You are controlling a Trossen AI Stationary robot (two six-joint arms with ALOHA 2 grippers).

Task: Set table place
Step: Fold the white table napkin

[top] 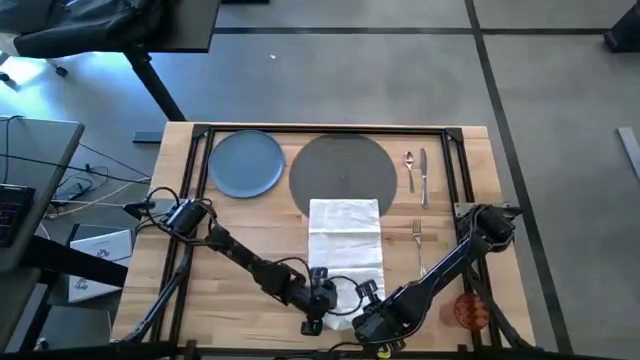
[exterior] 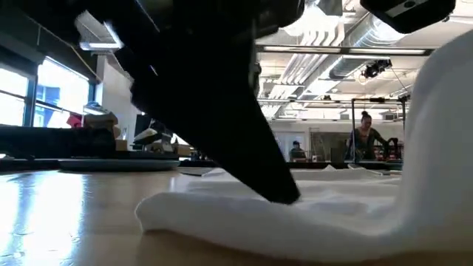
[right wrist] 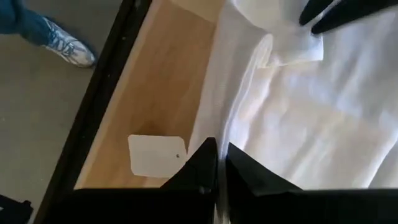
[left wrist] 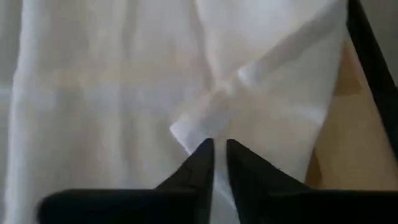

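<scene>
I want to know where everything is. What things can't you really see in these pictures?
- Orange cup: high view, partly hidden behind the right arm.
- Near end of the napkin: high view, covered by both claws, left claw and right claw.
- Blue plate and mat: low view, just a thin dark strip; the black arm blocks the middle.
- Fork, knife, spoon: too small for detail.
</scene>
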